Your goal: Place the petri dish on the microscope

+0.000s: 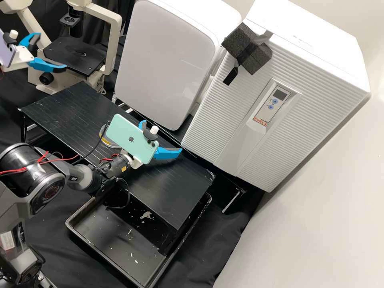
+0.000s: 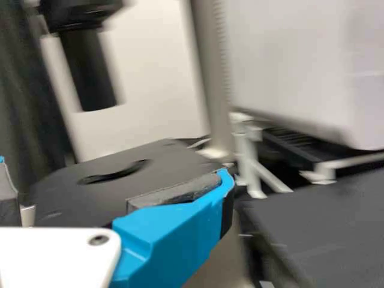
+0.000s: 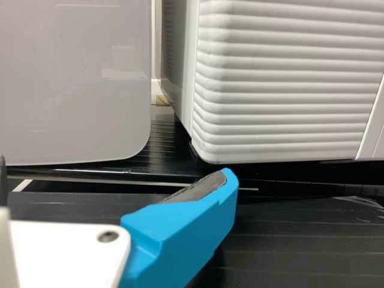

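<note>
Blue fingers mark the left gripper (image 1: 52,52) at the left of the high view, spread wide with nothing seen between them, beside the black stage (image 1: 70,58) of the pale microscope (image 1: 113,32). Farther right, on the black bench (image 1: 176,192), lies a round, yellow-edged thing, probably the petri dish (image 1: 105,141), partly hidden behind a mint phone (image 1: 129,138). The right gripper (image 1: 162,137) comes next, also open and apparently holding nothing, its fingertips pointing away from the dish towards the ribbed white cabinet (image 1: 224,116). The dish looks nearer the right arm, yet off to its gripper's left; if that arm is to pick it up, it would probably need to back off and swing left before closing.
</note>
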